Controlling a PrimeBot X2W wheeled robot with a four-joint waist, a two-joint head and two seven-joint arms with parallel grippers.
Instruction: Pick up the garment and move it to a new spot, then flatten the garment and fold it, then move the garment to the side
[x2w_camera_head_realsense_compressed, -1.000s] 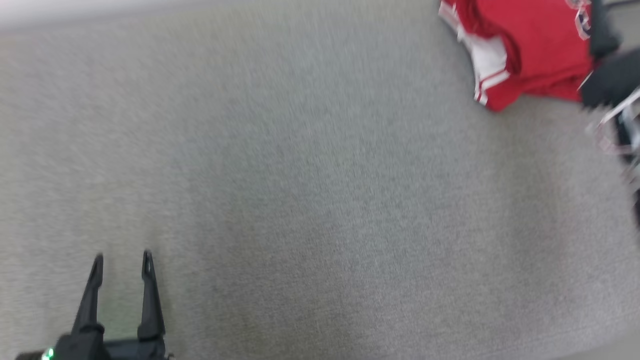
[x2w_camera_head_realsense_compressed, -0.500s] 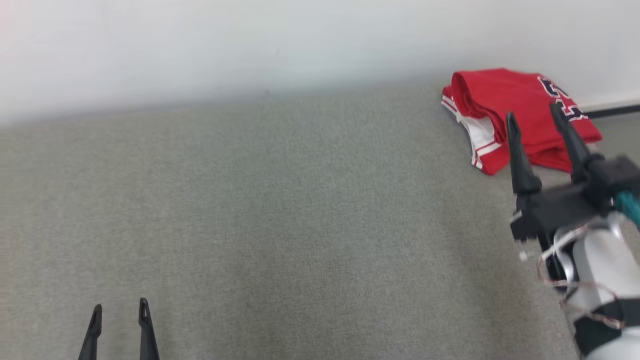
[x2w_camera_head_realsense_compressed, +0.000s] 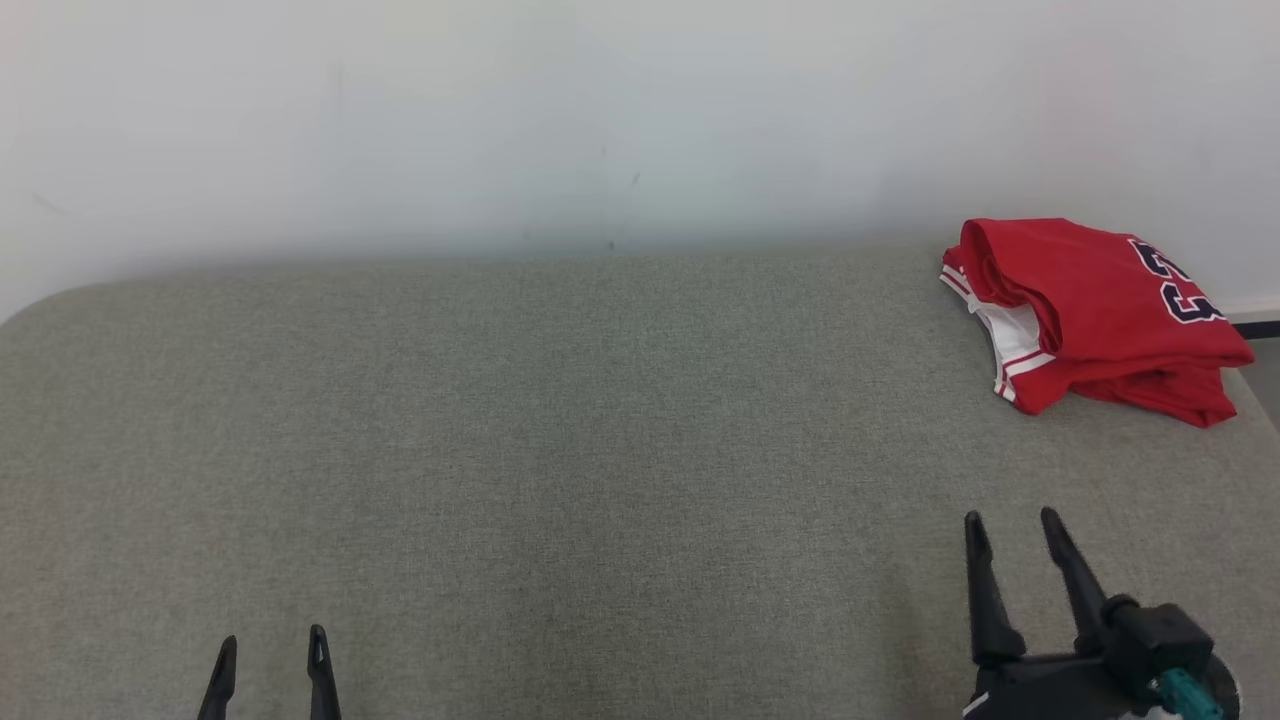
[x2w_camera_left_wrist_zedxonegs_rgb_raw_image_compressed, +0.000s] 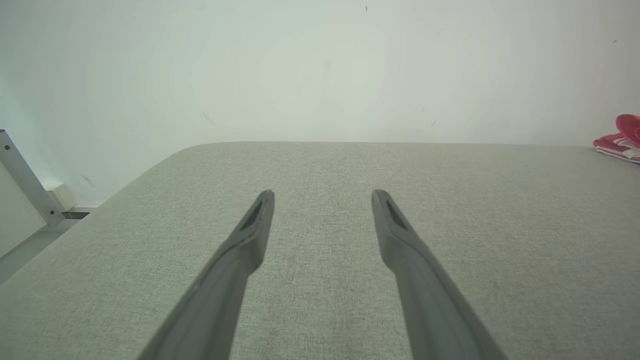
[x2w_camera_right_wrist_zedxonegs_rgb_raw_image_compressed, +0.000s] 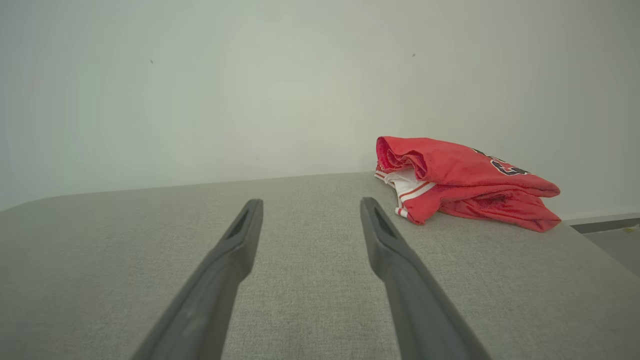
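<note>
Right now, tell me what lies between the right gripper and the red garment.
Nothing but bare grey surface lies between the right gripper and the red garment, as the head view and right wrist view both show.

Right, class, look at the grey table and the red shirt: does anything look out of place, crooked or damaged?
Only a small thing: the red shirt sits at the far right corner of the table, near the edge, its fold loose with white trim poking out. Nothing looks spilled or damaged.
</note>
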